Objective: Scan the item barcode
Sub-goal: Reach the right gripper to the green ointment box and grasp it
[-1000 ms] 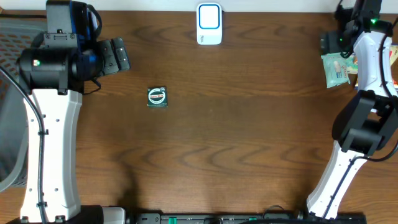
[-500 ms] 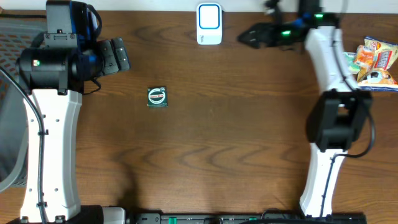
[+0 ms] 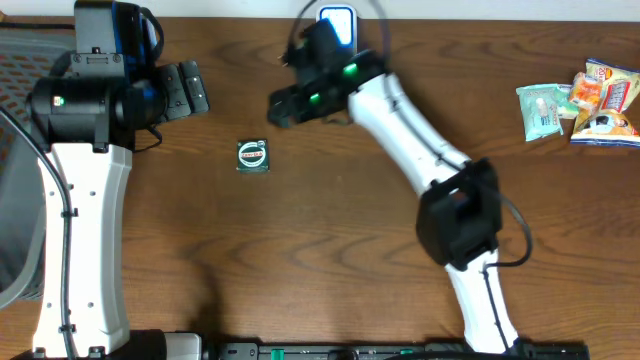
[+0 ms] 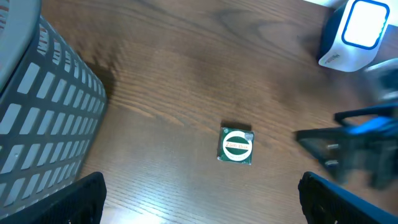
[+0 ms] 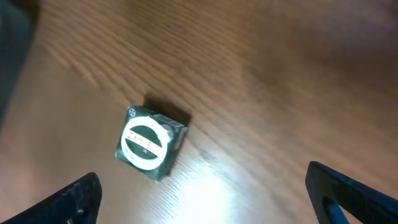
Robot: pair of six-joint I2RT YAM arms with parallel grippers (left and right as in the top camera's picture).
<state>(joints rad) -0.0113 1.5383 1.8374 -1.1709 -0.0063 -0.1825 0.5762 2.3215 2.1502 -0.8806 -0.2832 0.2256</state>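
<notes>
Right arm (image 3: 400,122) has swung across bench (image 3: 350,250) from snack packets (image 3: 580,98) side. Right jaws now near item (image 3: 252,156), just short of it, spread fully, holding nothing. Approach for pick looks under way; scan not begun. Left jaws also wide, empty, item well ahead of them. Item: small square green pack, white round label up, flat on bench, barcode unseen. Scanner (image 3: 342,22) just behind right jaws.
</notes>
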